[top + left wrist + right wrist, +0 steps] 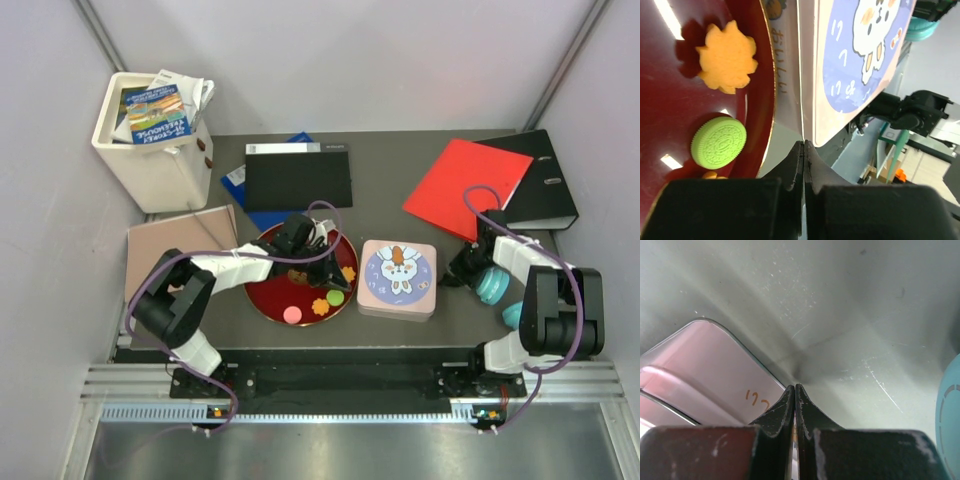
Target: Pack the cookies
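L hand (804, 145) closed, green round cookie (719, 142), orange flower cookie (727, 56)

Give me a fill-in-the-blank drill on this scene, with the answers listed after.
The tray holding the cookies is coloured ___. In the top view, the pink tin lies to the tray's ___. The left gripper and the right gripper both have their jaws ___.
Missing words: red; right; shut.
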Tool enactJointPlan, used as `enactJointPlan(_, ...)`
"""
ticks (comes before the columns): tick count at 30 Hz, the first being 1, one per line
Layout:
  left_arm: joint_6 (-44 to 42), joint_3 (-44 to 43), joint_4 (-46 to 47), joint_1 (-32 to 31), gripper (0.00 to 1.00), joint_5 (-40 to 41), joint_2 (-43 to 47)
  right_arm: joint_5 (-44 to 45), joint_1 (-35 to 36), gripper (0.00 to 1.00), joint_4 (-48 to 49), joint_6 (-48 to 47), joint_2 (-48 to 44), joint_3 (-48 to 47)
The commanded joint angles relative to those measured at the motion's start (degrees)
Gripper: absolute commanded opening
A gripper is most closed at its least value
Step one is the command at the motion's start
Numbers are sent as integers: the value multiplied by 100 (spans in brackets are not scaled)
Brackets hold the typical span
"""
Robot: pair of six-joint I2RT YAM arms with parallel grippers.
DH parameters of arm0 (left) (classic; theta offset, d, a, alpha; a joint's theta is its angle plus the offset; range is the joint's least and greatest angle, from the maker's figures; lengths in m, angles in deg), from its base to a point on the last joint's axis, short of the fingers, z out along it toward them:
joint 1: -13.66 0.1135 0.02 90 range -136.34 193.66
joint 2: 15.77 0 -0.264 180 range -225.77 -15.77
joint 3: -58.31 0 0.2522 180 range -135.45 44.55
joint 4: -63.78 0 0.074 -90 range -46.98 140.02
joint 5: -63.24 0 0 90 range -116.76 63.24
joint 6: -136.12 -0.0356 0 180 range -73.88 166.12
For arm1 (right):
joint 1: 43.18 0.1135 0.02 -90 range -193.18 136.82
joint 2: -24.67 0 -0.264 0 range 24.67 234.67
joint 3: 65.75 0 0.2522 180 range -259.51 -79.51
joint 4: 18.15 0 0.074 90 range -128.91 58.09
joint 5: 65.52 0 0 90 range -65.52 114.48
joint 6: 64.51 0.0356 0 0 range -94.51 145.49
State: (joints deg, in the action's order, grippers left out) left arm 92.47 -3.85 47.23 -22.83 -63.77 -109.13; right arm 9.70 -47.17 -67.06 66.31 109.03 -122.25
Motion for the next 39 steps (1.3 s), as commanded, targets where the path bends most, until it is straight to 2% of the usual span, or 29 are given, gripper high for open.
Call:
enactJointPlan(1, 286, 287, 893, -7, 0, -526, 47, 55, -76, 0, 149, 102, -270, 38)
enactJointPlan(10, 674, 753, 1781, -7, 0, -693, -182, 99, -76, 0, 132, 119, -367, 99)
enactJointPlan(25, 595, 560, 1940, -7, 0, -895, -762, 107, -76, 0, 114, 163, -350, 47)
enactJointPlan(39, 489, 261, 1843, -42, 0, -1106, -885, 116, -76, 0, 123, 155, -288, 29)
